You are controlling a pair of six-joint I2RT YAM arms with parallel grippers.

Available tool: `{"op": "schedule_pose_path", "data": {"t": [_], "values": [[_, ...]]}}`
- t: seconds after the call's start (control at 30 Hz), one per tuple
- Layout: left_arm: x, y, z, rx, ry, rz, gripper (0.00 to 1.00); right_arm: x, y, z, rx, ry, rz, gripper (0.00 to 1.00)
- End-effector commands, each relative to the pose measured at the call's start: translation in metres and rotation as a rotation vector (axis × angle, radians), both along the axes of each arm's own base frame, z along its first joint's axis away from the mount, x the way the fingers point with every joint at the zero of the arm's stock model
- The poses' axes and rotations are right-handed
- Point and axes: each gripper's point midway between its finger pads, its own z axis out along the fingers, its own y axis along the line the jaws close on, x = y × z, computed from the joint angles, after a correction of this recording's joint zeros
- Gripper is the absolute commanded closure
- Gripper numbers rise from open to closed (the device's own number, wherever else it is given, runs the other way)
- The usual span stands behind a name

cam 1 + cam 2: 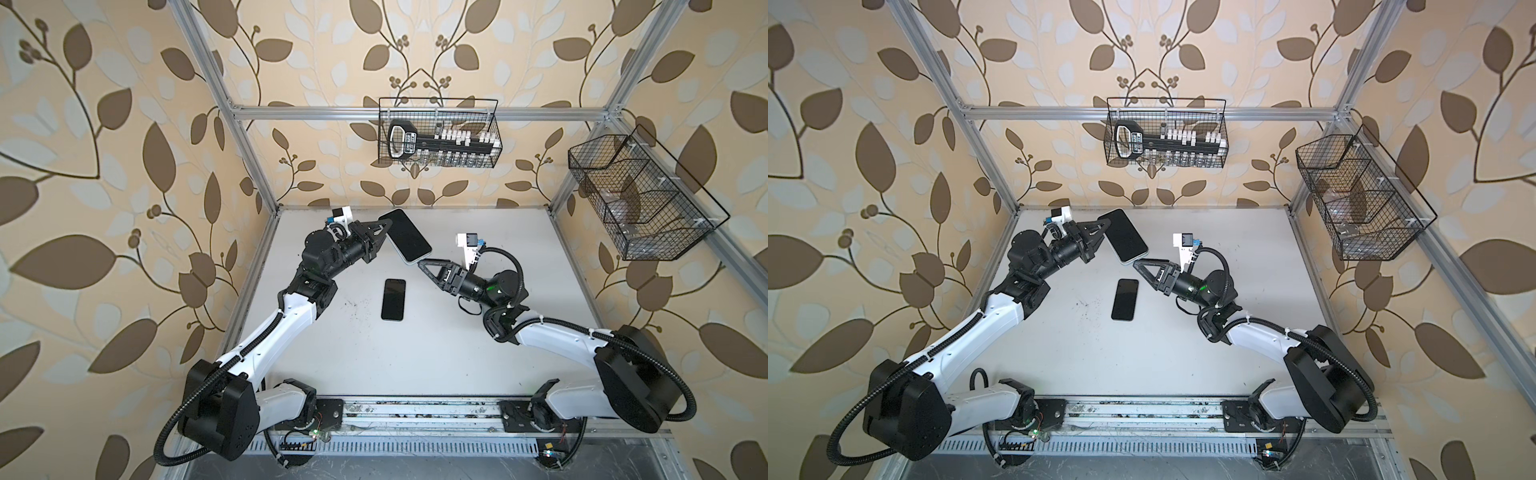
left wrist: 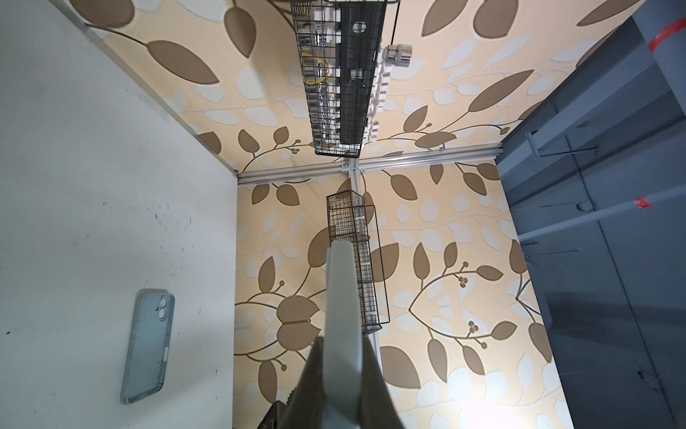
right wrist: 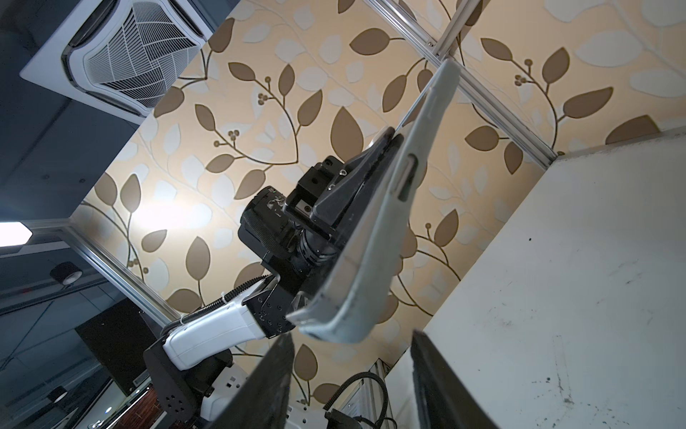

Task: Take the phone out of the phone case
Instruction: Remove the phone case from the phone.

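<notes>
Left gripper (image 1: 387, 227) is clamped on a long edge of the phone (image 1: 406, 237), holding it in the air over the back of the table (image 1: 457, 353), screen up, pale case (image 3: 375, 267) on. The long axis runs diagonally, back-left to front-right. The near end points at the right gripper (image 1: 420, 264), whose jaws sit partly open right at that corner, gripping nothing I can see. The other phone (image 1: 393, 299) lies flat mid-table.
</notes>
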Motion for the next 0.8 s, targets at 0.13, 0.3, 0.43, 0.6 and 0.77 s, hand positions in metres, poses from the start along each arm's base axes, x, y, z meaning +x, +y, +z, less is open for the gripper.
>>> {"op": "schedule_pose_path", "data": {"t": [0.13, 0.3, 0.43, 0.6, 0.77], "values": [[-0.011, -0.001, 0.044, -0.094, -0.133, -0.035, 1.00, 0.000, 0.000, 0.017, 0.043, -0.043, -0.001, 0.48], [-0.010, -0.002, 0.041, -0.090, -0.127, -0.037, 1.00, -0.001, -0.001, 0.020, 0.047, -0.053, 0.001, 0.48], [-0.008, -0.002, 0.037, -0.088, -0.121, -0.035, 1.00, -0.006, -0.002, 0.025, 0.055, -0.069, 0.011, 0.48], [-0.007, -0.003, 0.037, -0.089, -0.121, -0.035, 1.00, -0.009, -0.004, 0.028, 0.058, -0.077, 0.006, 0.48], [-0.007, -0.003, 0.035, -0.087, -0.116, -0.036, 1.00, -0.009, -0.006, 0.029, 0.065, -0.083, 0.003, 0.49]]}}
